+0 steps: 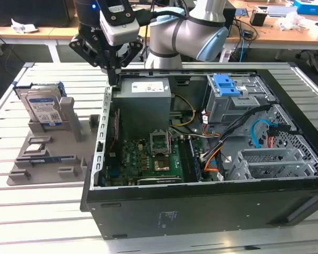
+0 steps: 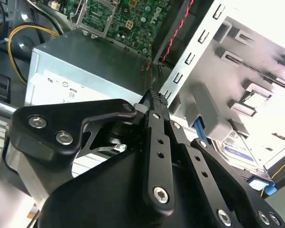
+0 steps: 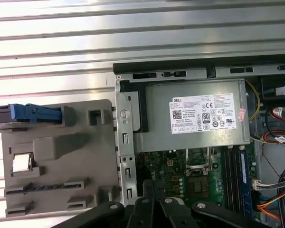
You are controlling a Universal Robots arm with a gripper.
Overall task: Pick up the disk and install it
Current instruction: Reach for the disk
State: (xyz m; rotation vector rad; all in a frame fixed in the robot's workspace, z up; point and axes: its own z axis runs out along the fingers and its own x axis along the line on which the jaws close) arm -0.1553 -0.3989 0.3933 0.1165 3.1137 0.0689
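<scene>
Where the case wall [image 1: 103, 124] meets the power-supply box [image 1: 146, 100], found the gripper [image 1: 113, 80] poised just above, fingers [image 2: 156, 128] pressed together and pinching nothing. Located the disk [image 1: 43, 106] standing upright in the grey holder [image 1: 47, 159] outside the case, toward the exterior view's left, well apart from the gripper. Judged step 1 — pick-up — not yet begun. Judged requirements for the grasp: travel across to the holder, fingers spread, then closure on the blue carrier's edges.

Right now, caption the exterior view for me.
Empty claw over the computer case's edge, the disk upright in a grey fixture at the exterior view's left.
</scene>
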